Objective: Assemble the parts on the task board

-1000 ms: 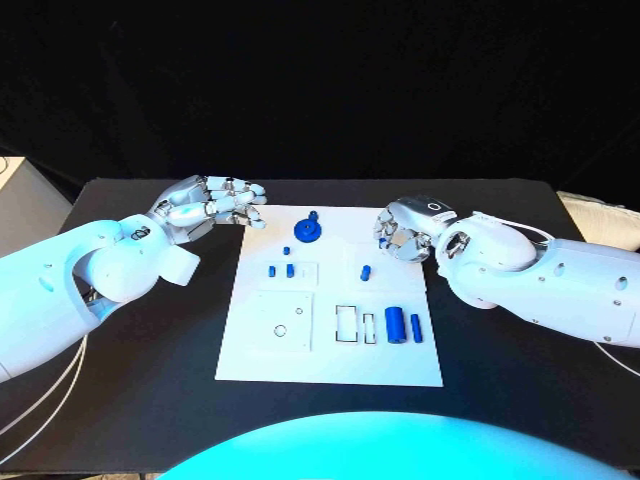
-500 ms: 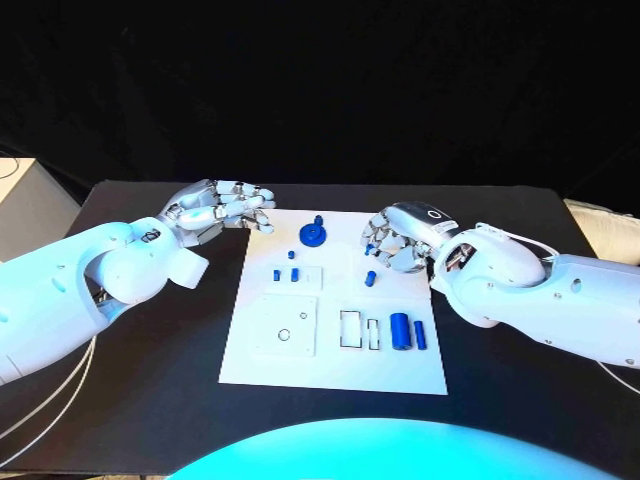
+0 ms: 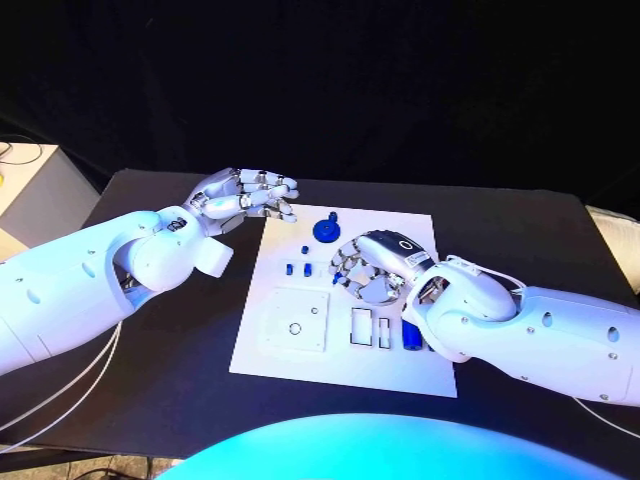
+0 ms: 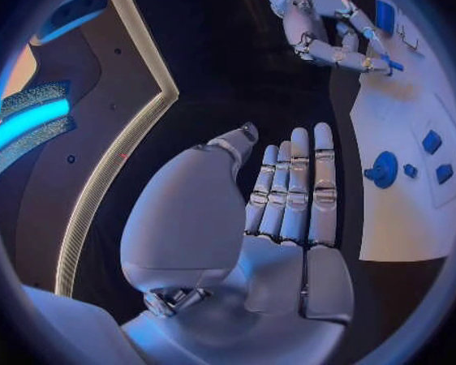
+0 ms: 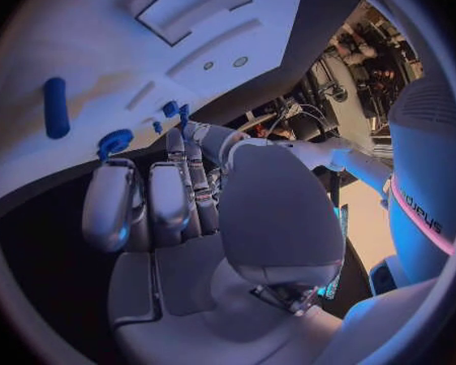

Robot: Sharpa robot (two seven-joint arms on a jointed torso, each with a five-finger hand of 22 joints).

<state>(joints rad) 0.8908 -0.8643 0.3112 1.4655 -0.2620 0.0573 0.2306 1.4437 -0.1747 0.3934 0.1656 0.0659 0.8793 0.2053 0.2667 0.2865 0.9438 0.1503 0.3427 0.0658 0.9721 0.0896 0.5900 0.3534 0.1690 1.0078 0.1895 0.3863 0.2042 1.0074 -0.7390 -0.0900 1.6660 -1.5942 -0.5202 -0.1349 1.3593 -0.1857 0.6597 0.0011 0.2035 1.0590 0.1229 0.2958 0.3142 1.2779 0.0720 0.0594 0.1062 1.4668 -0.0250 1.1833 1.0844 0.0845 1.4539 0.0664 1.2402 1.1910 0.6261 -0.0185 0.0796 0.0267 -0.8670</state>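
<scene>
Right hand (image 3: 371, 268) hangs well above the middle of the white board (image 3: 407, 375), fingers curled downward; the left wrist view shows a small blue piece (image 4: 393, 66) at its fingertips, so it reads as pinching that piece, though what the grip looks like underneath is hidden. Left hand (image 3: 245, 195) sits off the board's far left corner above the counter (image 3: 176, 390), holding nothing; its own wrist view shows the fingers straight and side by side, the head view shows them loosely bent. Beside the right hand: two short blue pegs (image 3: 299, 268) just to its left, the round blue knob (image 3: 326, 229) at the far edge of the board, the raised square plate (image 3: 294, 328) nearer the robot with two small holes, and a blue cylinder (image 3: 408, 338) partly tucked under the right forearm next to open rectangular slots (image 3: 362, 326). Step in hand is likely seating the pinched piece. To do it well: line the piece up square over its socket before lowering, come down straight, keep the pinch light enough that the piece can self-centre, and release only once it sits flush. Forearm should stay clear of the cylinder.
</scene>
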